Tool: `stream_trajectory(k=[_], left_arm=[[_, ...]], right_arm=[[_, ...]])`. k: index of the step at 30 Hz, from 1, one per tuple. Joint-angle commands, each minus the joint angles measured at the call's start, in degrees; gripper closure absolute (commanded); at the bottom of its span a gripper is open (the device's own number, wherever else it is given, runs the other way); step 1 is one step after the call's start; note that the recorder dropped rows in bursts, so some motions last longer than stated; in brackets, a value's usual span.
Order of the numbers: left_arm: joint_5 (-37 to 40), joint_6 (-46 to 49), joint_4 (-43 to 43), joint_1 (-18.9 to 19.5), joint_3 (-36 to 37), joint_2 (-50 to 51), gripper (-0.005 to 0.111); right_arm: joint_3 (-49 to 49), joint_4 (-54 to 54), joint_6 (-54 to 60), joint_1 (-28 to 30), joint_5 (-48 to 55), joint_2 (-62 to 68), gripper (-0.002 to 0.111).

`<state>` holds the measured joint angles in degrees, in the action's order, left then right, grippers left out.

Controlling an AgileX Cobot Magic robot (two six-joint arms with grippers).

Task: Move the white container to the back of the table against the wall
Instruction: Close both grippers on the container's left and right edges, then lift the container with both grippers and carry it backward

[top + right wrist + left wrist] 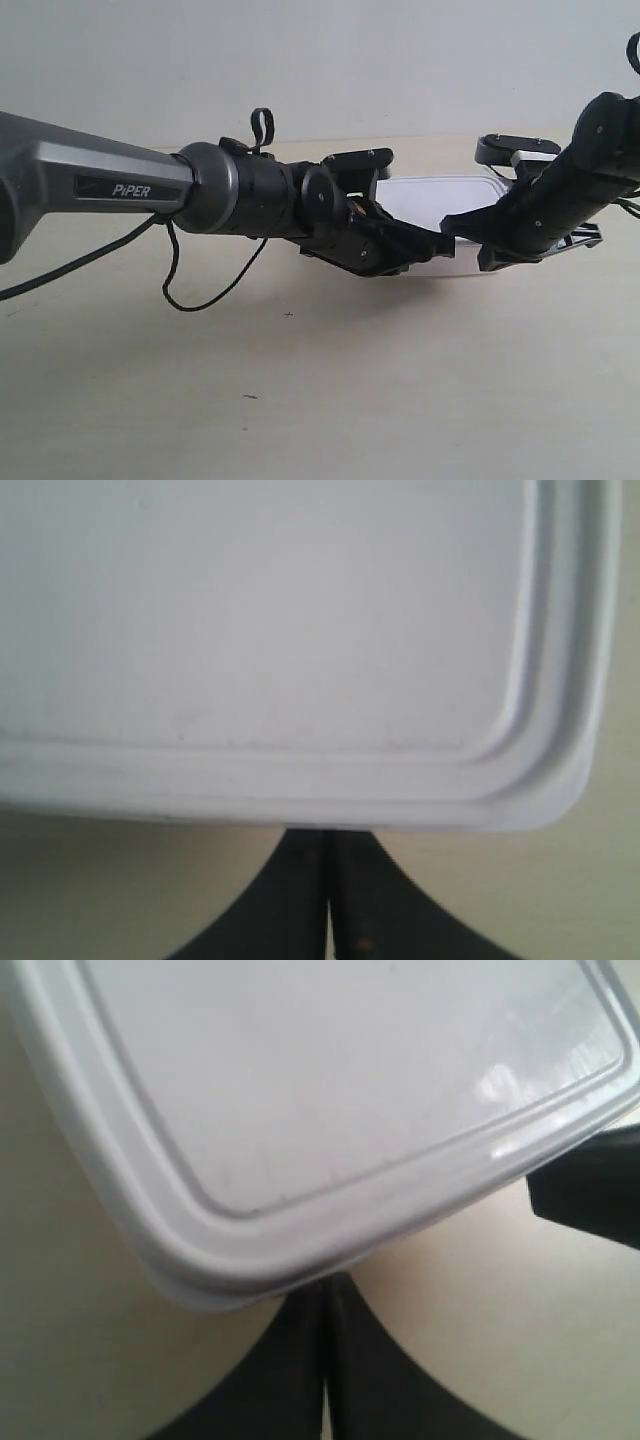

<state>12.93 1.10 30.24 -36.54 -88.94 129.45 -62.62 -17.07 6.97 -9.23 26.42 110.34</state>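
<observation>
The white box [432, 198] sits toward the far side of the pale surface [300, 390], with a strip of surface showing between it and the wall [300, 60]. Its flat lid [330, 1060] is on, so anything inside is hidden. The left claw [327, 1288] is closed, its fingers pressed together and its tips against the box's rim near a rounded corner. The right claw [330, 838] is also closed, its tips meeting a straight edge of the lid.
</observation>
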Motion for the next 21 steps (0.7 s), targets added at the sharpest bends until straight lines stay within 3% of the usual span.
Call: stream_trajectory(k=[1, 21], left_arm=[[-0.2, -0.3, -1.9, 1.0, -1.2, 0.7, 0.107], [-0.2, -5.5, -12.4, 1.4, -8.0, 5.2, 0.107]], right_arm=[[-2.5, -0.4, 0.6, 0.4, -0.5, 1.4, 0.108], [-7.1, -1.0, 0.6, 0.4, -2.7, 5.9, 0.108]])
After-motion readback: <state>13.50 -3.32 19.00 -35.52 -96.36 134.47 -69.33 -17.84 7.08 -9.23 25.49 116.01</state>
